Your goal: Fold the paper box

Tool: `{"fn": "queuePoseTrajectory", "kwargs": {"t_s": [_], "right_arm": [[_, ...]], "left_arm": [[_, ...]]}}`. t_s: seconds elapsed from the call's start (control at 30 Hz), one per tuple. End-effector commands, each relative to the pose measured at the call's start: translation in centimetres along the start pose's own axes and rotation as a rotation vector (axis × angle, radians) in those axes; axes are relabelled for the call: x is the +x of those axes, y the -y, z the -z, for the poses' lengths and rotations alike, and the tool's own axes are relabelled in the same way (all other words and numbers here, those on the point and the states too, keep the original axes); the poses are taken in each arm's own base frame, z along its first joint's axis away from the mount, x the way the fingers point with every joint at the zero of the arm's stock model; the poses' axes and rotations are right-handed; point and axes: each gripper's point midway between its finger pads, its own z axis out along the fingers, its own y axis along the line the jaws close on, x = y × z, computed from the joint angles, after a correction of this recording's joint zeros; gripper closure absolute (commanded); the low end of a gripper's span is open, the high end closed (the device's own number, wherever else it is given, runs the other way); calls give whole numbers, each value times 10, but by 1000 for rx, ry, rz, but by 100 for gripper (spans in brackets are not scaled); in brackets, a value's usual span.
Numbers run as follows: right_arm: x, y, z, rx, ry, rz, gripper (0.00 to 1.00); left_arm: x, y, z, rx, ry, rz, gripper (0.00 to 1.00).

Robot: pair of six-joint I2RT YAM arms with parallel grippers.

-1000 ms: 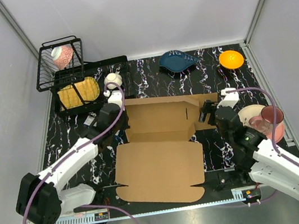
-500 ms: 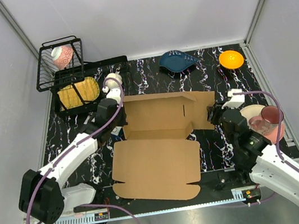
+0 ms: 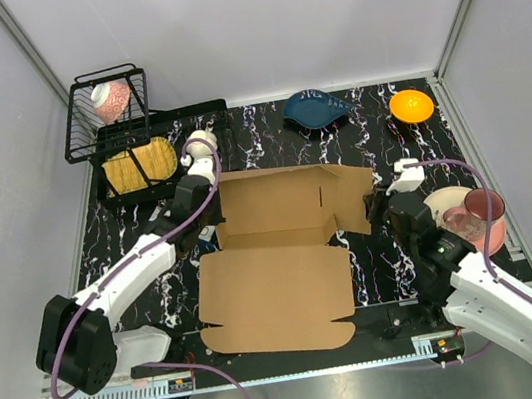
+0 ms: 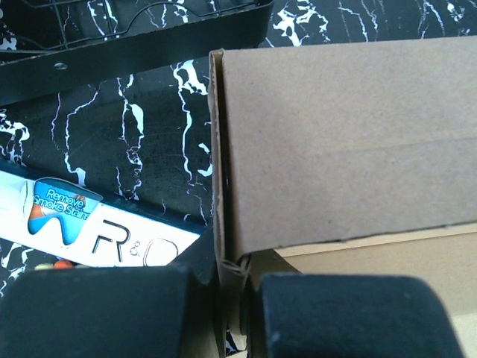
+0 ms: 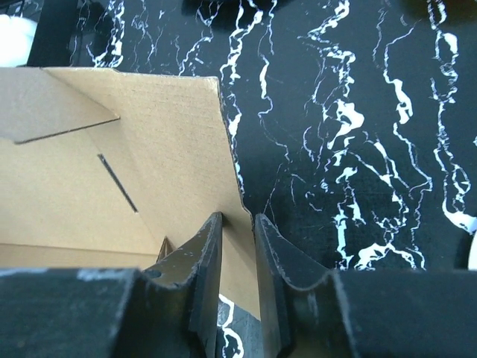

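right tool (image 5: 237, 224) and left tool (image 4: 240, 287), nearly closed, pinch the paper box (image 3: 280, 288).

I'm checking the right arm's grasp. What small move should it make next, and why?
Probably close the right gripper fully on the paper box: its fingers straddle the box's right edge, while the left gripper grips the left edge.

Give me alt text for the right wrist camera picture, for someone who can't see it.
The right tool straddles an edge of the brown paper box with its two dark fingers. Cardboard fills the left half, with a thin slit in it; a black, white-veined table fills the right.
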Motion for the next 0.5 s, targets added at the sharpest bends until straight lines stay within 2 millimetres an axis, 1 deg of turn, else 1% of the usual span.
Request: {"fn": "queuePoseTrajectory", "kwargs": {"t_s": [0.0, 0.03, 0.17, 0.2, 0.23, 0.27, 0.3, 0.33, 0.4, 0.43, 0.47], "right_arm": [[-12, -46, 3, -197, -19, -88, 91], [-10, -47, 3, -200, -27, -89, 94], [-5, -42, 1, -162, -50, -84, 100], [-7, -39, 0, -145, -43, -86, 100], [-11, -40, 1, -141, -37, -86, 100], [-9, -37, 0, -126, -47, -80, 100], [-13, -35, 0, -112, -36, -82, 100], [-16, -34, 0, -104, -27, -84, 100], [-19, -28, 1, -75, -14, -81, 100], [-22, -27, 1, -68, -6, -84, 100], [-21, -27, 1, -68, -9, -76, 100]], "left_arm": [[-14, 36, 3, 135, 34, 41, 100], [-15, 38, 3, 133, 42, 47, 100], [-14, 48, 4, 110, 72, 19, 100], [-13, 50, 4, 107, 77, 13, 100], [-16, 52, 4, 107, 95, 15, 100], [-16, 56, 5, 106, 106, 9, 100], [-14, 58, 6, 110, 114, 13, 100], [-19, 61, 6, 118, 144, 24, 100], [-15, 63, 8, 121, 172, 34, 100], [-21, 66, 10, 131, 217, 49, 100], [-17, 65, 11, 133, 227, 57, 100]]}}
